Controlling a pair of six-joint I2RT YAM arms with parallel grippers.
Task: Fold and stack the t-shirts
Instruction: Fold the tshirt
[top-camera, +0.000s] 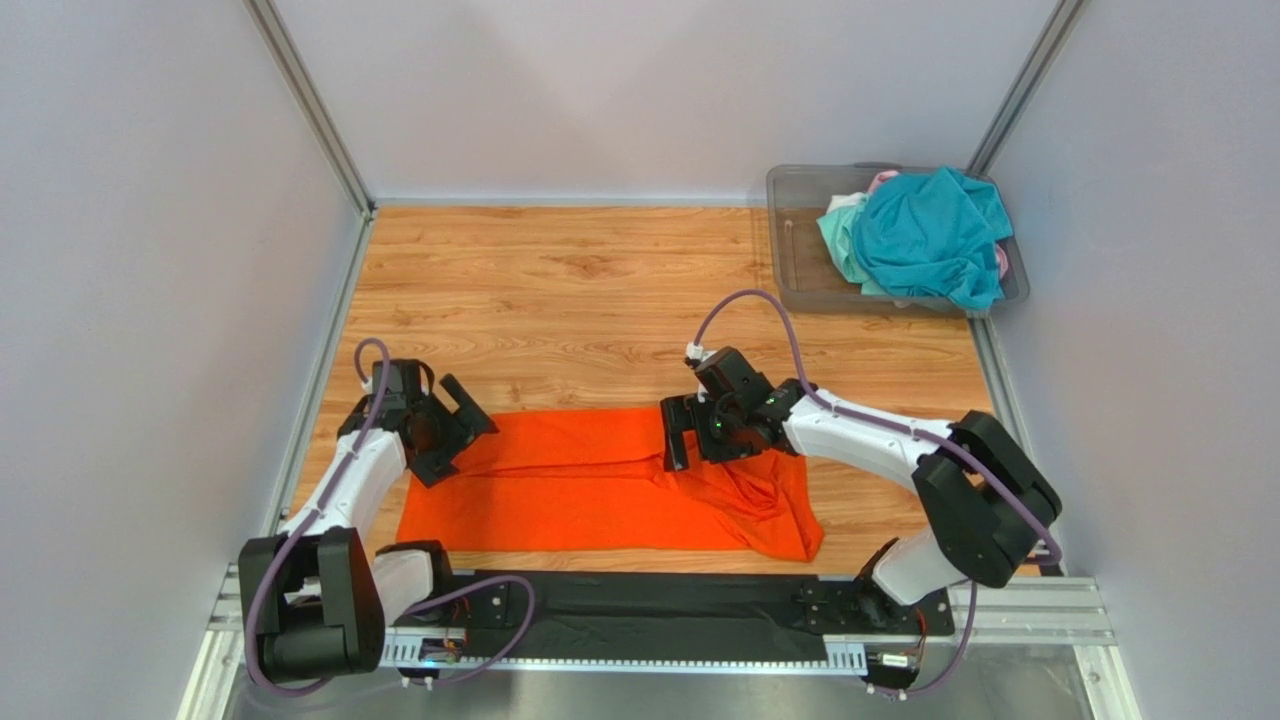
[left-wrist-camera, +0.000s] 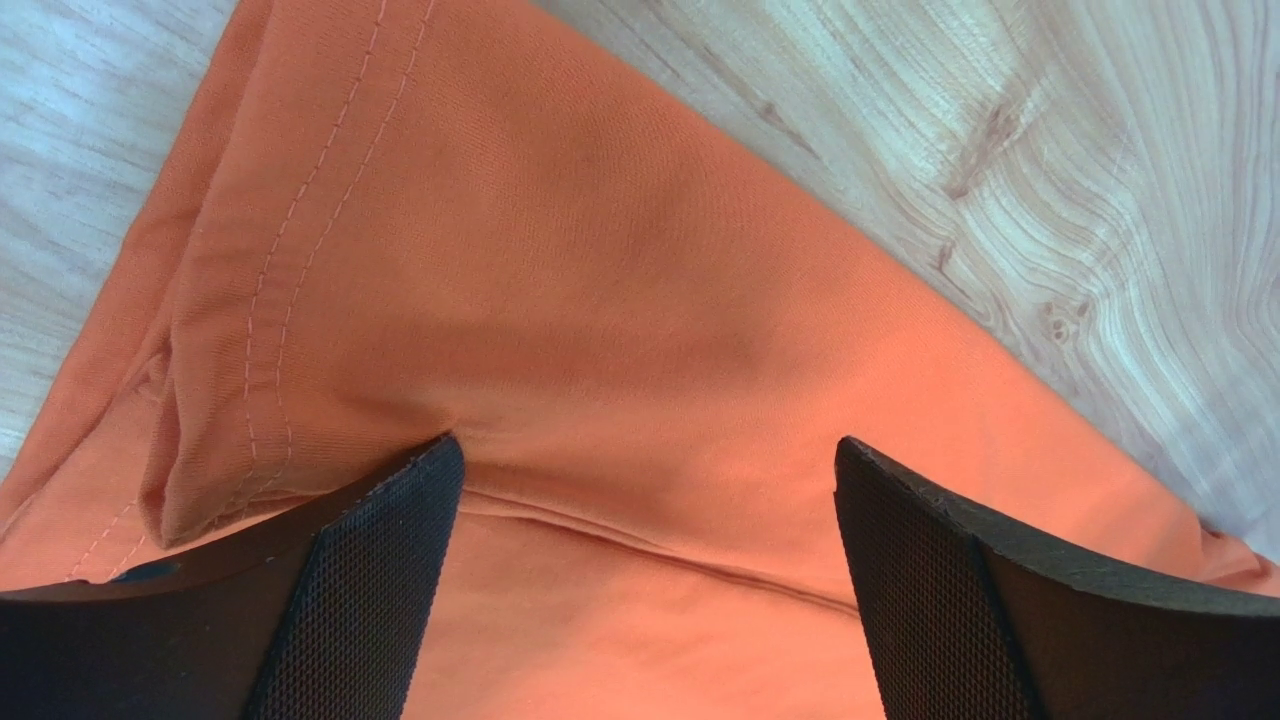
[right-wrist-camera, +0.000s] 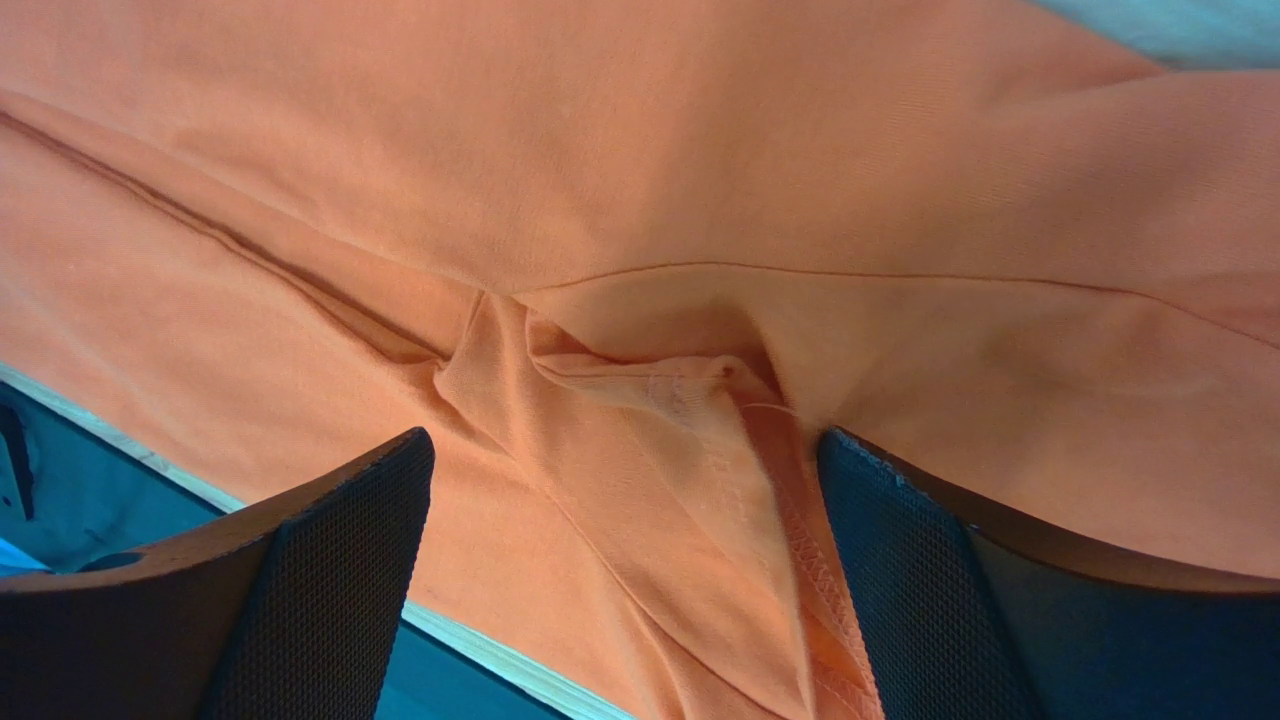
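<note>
Orange t-shirt (top-camera: 601, 483) lay on the wooden bench (top-camera: 571, 285), toward the near edge, between the two arms. It was folded into a long band running left to right, flat on the left and rumpled and bunched at the right end.

Left tool (top-camera: 455, 443) stood open at the shirt's left end and held nothing. In the left wrist view its fingers (left-wrist-camera: 361, 585) were spread wide above a stitched hem fold, with grained wood beyond.

Right tool (top-camera: 676, 438) was also open, over the shirt right of the middle, where the flat cloth met the creases. In the right wrist view its fingers (right-wrist-camera: 316, 585) were well apart, and a puckered seam lay between them, ungripped. Could not tell whether either tool's fingertips touched the fabric.

At the far right corner sat a clear grey plastic bin (top-camera: 796, 248), well apart from the orange shirt. A teal t-shirt (top-camera: 932, 233) was heaped on top, a pale mint shirt (top-camera: 842, 237) lay at its left, and a scrap of pink shirt (top-camera: 884, 180) showed behind.
</note>
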